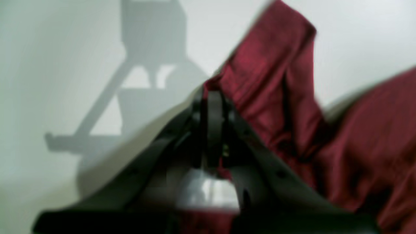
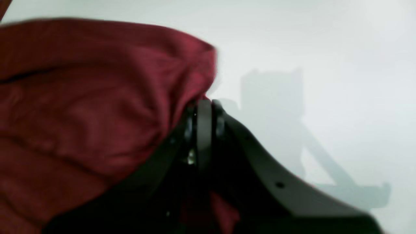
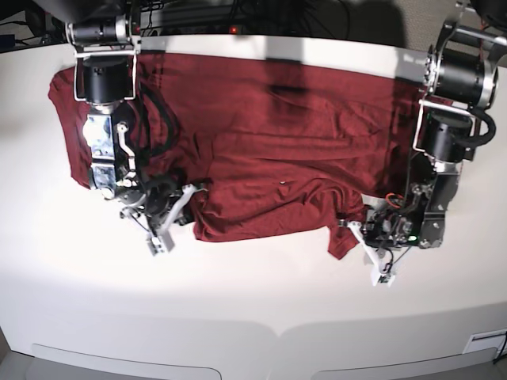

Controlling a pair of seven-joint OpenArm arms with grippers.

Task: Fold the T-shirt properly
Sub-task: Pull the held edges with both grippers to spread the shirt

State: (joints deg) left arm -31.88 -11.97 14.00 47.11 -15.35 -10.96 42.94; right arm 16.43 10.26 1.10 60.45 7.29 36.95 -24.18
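Observation:
The maroon T-shirt (image 3: 277, 134) lies spread and wrinkled across the white table (image 3: 253, 301), its lower edge bunched toward the middle. On the base view's left, my right gripper (image 3: 190, 194) sits at the shirt's lower left corner. The right wrist view shows this gripper (image 2: 204, 103) shut, with the T-shirt (image 2: 97, 97) pinched at its tips. On the base view's right, my left gripper (image 3: 352, 224) is at the lower right corner. The left wrist view shows it (image 1: 214, 94) shut on a fold of the T-shirt (image 1: 276, 81), which rises from its tips.
Both arm columns (image 3: 107, 87) (image 3: 451, 119) stand over the shirt's outer edges. Dark cables and equipment (image 3: 238, 16) line the table's back edge. Bare white table runs from the shirt's lower edge to the rounded front edge (image 3: 269, 332).

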